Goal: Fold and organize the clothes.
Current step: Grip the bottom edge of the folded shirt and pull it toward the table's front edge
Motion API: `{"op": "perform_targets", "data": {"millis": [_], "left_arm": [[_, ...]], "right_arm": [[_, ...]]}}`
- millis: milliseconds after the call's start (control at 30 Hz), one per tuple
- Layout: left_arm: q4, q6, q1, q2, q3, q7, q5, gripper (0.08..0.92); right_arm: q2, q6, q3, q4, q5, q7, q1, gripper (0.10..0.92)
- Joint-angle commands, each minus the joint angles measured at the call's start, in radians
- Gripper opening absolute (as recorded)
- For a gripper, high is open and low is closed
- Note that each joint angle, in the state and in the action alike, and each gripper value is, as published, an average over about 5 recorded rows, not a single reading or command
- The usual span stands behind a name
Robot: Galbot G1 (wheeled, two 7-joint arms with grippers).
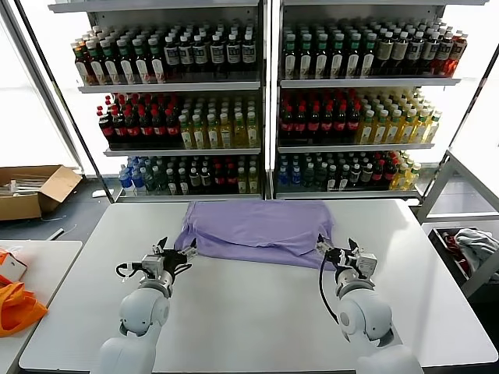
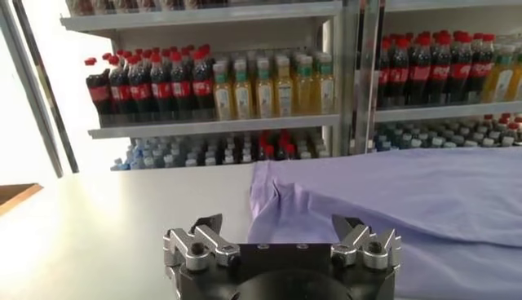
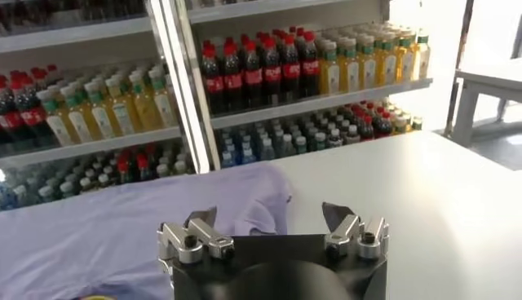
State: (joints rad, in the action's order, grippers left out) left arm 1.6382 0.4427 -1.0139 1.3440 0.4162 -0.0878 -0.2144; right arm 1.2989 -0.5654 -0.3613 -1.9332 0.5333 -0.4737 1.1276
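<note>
A lavender T-shirt (image 1: 257,230) lies folded over on the far middle of the white table (image 1: 257,319). My left gripper (image 1: 178,255) is open and empty just off the shirt's near left corner. My right gripper (image 1: 334,252) is open and empty at the shirt's near right corner. In the left wrist view the shirt (image 2: 391,204) lies just ahead of the open gripper (image 2: 277,224). In the right wrist view the shirt (image 3: 122,232) and its sleeve end lie ahead of the open gripper (image 3: 269,216).
Shelves of bottles (image 1: 257,101) stand behind the table. A cardboard box (image 1: 31,191) sits on the floor at far left. Orange fabric (image 1: 15,308) lies on a side table at left. A bin with grey-white clothing (image 1: 472,249) stands at right.
</note>
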Motion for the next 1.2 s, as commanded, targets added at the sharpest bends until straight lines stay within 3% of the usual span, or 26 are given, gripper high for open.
{"op": "perform_targets", "data": {"millis": [33, 833, 1067, 1200], "left_arm": [[-0.002, 0.007, 0.001, -0.001, -0.001, -0.003, 0.003, 0.823], [-0.077, 0.032, 0.042, -0.026, -0.003, 0.002, -0.012, 0.822], [-0.092, 0.029, 0.043, -0.03, -0.005, 0.005, -0.017, 0.809], [-0.095, 0.027, 0.041, -0.032, -0.004, 0.008, -0.019, 0.72]], "right_arm": [[-0.012, -0.014, -0.012, -0.046, 0.008, -0.023, 0.063, 0.823], [0.003, -0.015, 0.032, 0.151, -0.035, -0.011, -0.02, 0.809], [0.018, -0.014, 0.042, 0.175, -0.057, -0.001, -0.028, 0.66], [0.016, -0.014, 0.042, 0.178, -0.058, 0.002, -0.025, 0.539]]}}
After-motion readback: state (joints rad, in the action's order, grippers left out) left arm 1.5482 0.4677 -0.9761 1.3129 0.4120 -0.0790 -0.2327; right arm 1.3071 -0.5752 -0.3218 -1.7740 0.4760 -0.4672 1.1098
